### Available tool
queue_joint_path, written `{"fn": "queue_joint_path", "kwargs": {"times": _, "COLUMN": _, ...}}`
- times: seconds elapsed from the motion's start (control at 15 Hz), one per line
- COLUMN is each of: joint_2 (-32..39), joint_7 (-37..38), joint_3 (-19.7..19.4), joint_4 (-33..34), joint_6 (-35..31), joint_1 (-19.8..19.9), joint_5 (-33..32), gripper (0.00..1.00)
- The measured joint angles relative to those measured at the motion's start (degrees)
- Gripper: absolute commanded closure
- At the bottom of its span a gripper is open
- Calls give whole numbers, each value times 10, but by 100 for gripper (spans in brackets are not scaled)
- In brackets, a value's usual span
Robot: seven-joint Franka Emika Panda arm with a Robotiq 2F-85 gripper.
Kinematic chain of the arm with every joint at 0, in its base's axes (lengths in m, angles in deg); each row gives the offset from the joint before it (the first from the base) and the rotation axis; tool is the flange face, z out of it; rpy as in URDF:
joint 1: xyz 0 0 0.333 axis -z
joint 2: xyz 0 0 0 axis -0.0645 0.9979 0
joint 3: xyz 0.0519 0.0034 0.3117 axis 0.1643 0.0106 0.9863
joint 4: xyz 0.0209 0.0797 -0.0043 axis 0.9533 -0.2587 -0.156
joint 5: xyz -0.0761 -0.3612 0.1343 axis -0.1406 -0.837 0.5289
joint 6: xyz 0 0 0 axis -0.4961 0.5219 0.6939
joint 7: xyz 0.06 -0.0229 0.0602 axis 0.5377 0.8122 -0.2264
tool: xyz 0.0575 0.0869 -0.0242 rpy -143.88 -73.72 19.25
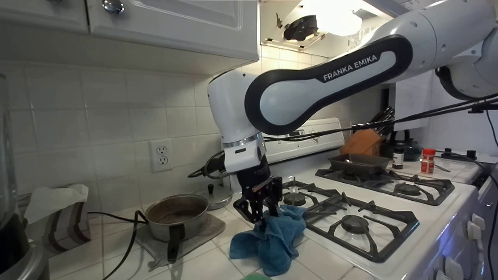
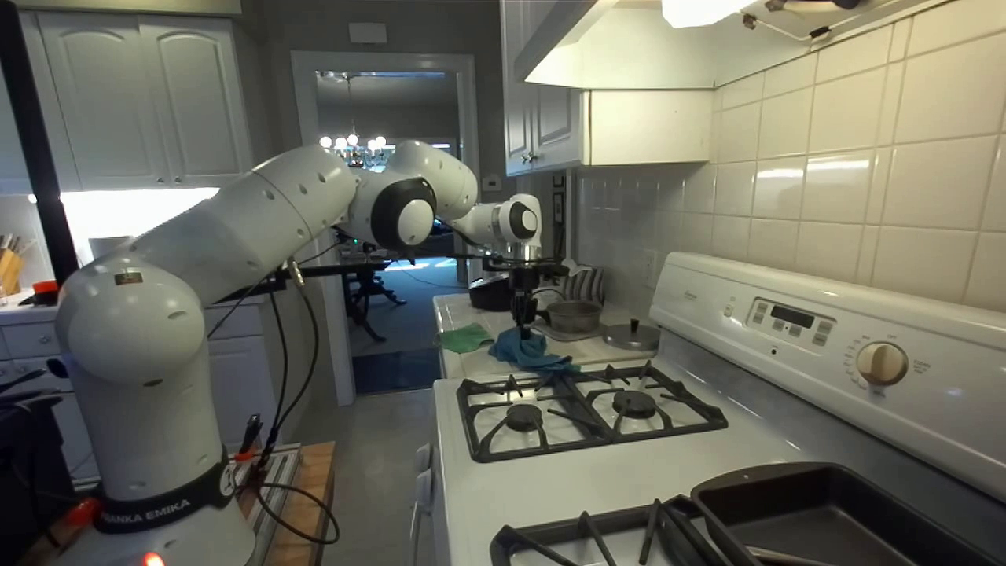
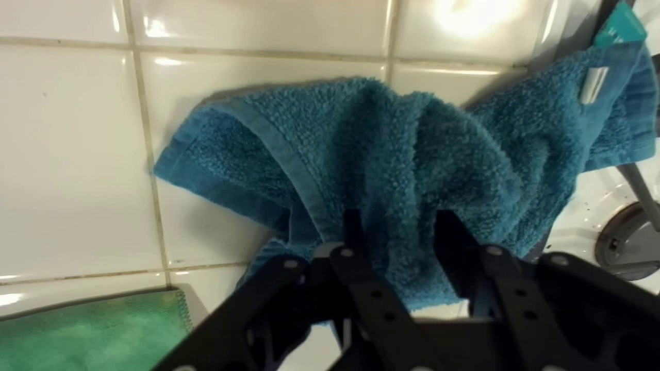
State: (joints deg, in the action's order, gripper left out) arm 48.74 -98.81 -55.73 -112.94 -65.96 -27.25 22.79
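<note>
A crumpled blue towel (image 3: 454, 149) lies on the white tiled counter, seen in both exterior views too. One end of it reaches over the stove's edge by the burner grate, with a small white tag showing there. My gripper (image 3: 398, 214) points down onto the towel with its fingers spread apart. Folds of cloth show between and under the fingertips, and nothing appears pinched. In an exterior view the gripper (image 1: 267, 218) stands low over the towel (image 1: 280, 237), its tips at or in the cloth; exact contact there is hard to tell.
A green cloth (image 3: 98, 335) lies near the towel on the counter. A metal pot (image 1: 177, 217) with a dark handle sits on a mat, a lid (image 1: 212, 198) behind it. The gas stove's raised grates (image 1: 362, 225) adjoin the towel. A dark pan (image 2: 833, 511) rests farther along.
</note>
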Motion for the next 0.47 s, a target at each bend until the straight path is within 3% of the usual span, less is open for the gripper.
{"fn": "queue_joint_path", "kwargs": {"times": 0.07, "joint_2": 0, "joint_7": 0, "joint_3": 0, "joint_4": 0, "joint_6": 0, "joint_1": 0, "joint_5": 0, "gripper": 47}}
{"fn": "queue_joint_path", "kwargs": {"times": 0.47, "joint_2": 0, "joint_7": 0, "joint_3": -1, "joint_4": 0, "joint_6": 0, "joint_1": 1, "joint_5": 0, "gripper": 47}}
